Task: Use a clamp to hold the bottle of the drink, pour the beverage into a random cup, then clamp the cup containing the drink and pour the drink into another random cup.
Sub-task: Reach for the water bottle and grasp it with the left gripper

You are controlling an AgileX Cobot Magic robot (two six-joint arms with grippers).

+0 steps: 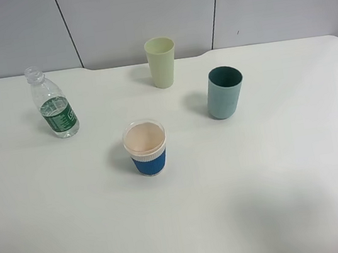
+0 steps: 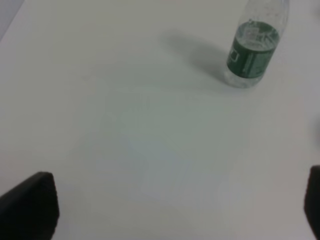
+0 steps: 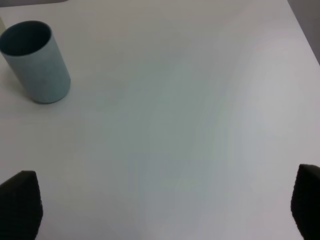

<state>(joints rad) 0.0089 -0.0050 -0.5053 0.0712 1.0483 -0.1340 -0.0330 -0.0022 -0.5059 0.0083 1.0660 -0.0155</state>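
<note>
Left gripper (image 2: 170, 205) and right gripper (image 3: 162, 202): jaws spread wide, empty. Three cups, one bottle. Blue-sleeved cup (image 1: 145, 148) at frame centre. Teal cup (image 1: 224, 93) right of centre. Bottle (image 1: 53, 104) at left, long axis vertical, neck up. Pale green cup (image 1: 161, 62) upper centre.

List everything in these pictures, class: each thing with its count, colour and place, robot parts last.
bottle: one, clear with green label, upright at rear left
tall cup: one, pale green, rear middle
teal cup: one, teal, right of middle
short cup: one, blue sleeve, white band, peach inside, front of middle
table: one, white, under everything
wall: one, grey panels, behind table
left gripper: one, black, open above table, bottle ahead
right gripper: one, black, open above table, teal cup ahead
</note>
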